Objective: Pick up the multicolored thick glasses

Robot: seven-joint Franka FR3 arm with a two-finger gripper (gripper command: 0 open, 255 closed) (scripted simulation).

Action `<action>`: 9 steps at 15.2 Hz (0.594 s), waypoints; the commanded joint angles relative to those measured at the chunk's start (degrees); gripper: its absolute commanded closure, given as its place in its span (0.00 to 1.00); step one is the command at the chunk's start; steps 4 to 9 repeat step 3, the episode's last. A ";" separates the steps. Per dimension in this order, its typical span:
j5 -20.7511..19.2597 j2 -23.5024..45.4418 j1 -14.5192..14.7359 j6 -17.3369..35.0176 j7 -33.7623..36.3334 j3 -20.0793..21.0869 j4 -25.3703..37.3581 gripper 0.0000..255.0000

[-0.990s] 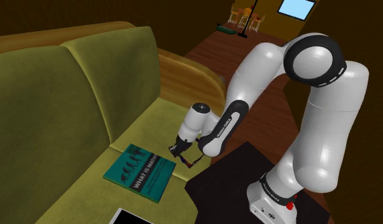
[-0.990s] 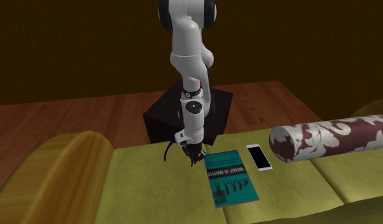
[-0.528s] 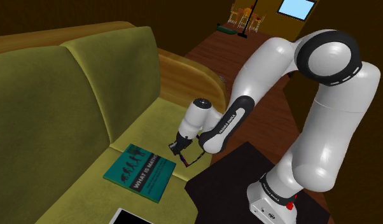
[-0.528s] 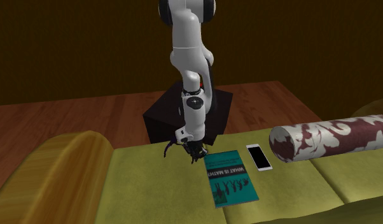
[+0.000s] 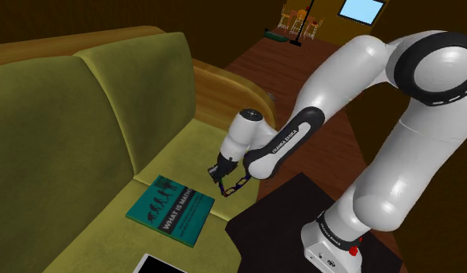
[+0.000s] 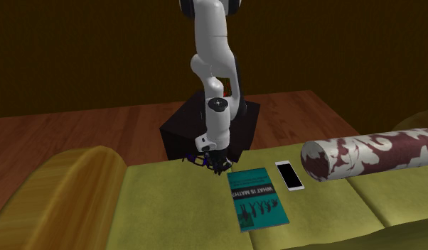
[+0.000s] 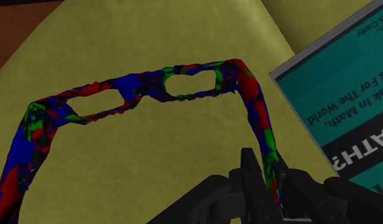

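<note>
The thick glasses [image 7: 130, 84], blotched red, blue and green, hang from my gripper [image 7: 268, 175], which is shut on one temple arm near its end. The two lens frames and the other temple arm stick out freely over the olive sofa seat [image 7: 152, 159]. In the shoulder view the gripper [image 5: 222, 174] holds the glasses [image 5: 236, 186] a little above the seat's front edge, just right of the teal book [image 5: 171, 209]. From the second exterior view the gripper [image 6: 214, 163] hovers at the seat's far edge, and the glasses [image 6: 195, 159] jut out to its left.
A teal book [image 6: 257, 199] lies on the seat beside a white-rimmed phone [image 6: 289, 175]. A maroon-and-white bolster [image 6: 369, 155] rests further along. The sofa's rounded armrest [image 6: 70, 192] and backrest [image 5: 92, 108] bound the seat. The black stand [image 5: 278, 213] sits close to the sofa front.
The arm has risen and swung its upper joints to the shoulder view's right. The gripper lifted the glasses slightly higher off the seat, tilting them.
</note>
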 commanded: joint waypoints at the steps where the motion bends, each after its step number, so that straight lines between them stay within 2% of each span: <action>1: 2.38 -1.91 -1.12 -1.72 -1.78 1.59 -0.15 1.00; 9: 2.60 -2.07 -1.12 -1.85 -1.95 1.63 -0.17 1.00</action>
